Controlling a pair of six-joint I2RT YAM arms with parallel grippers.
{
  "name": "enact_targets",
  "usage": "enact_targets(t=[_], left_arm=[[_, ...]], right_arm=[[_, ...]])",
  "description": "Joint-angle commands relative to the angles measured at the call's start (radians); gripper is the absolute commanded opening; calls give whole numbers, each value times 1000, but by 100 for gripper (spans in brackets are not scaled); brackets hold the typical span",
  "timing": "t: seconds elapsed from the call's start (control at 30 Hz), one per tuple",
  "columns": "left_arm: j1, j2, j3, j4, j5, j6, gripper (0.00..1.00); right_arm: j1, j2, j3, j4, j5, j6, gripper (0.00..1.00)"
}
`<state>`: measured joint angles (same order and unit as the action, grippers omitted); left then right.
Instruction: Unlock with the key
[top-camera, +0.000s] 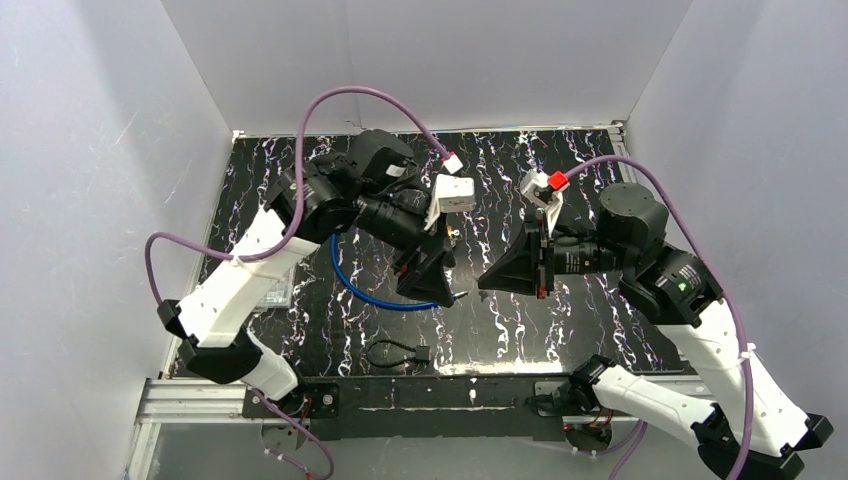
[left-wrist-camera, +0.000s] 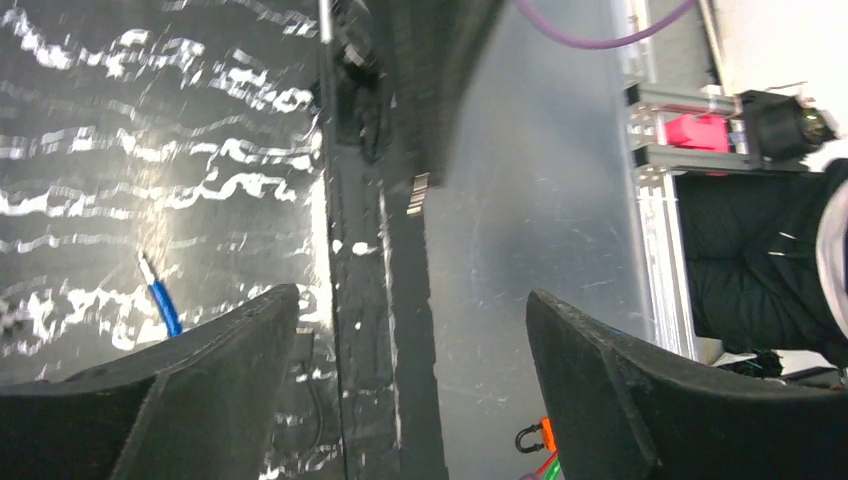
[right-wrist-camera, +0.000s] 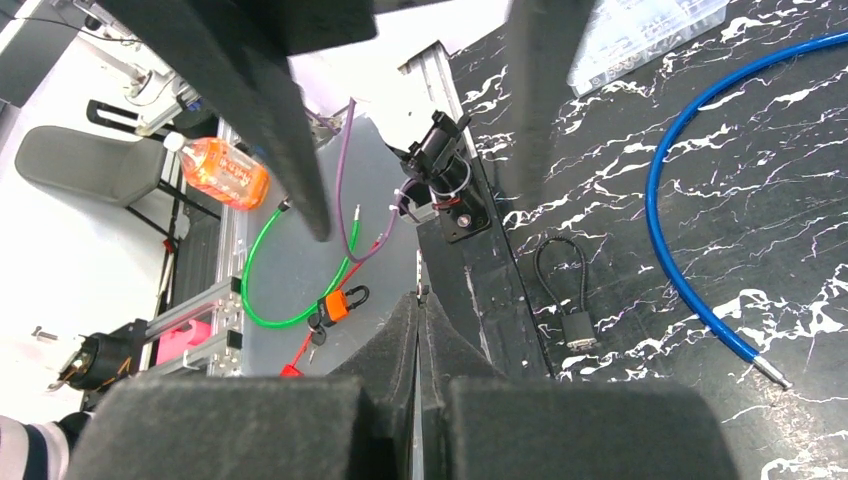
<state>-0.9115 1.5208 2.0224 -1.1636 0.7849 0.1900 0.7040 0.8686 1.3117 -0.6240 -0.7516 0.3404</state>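
Left end effector spread, blue cable well below

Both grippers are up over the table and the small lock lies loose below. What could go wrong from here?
The left gripper and right gripper hang close, tips facing, so they may bump. The small lock lies unheld near the front edge of the table; a push could slide it away. The blue cable loops under the left gripper and could snag it.

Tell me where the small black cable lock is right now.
In the top view, the small black cable lock lies near the front edge of the table, left of centre, just in front of the blue cable loop.
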Motion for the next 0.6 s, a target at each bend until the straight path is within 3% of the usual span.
enact_targets(t=[0.0,0.13,0.33,0.57], left_arm=[[7,-57,26,54,226,-37,80],[7,-59,3,88,241,-63,79],[8,-62,-26,123,148,-71,75],[8,-89,-68,171,64,-91,60]], right_arm=[[6,14,50,3,-25,-28,1],[14,31,58,31,-48,-17,1],[48,41,48,78,-36,3,1],[79,49,38,96,-10,5,1]])
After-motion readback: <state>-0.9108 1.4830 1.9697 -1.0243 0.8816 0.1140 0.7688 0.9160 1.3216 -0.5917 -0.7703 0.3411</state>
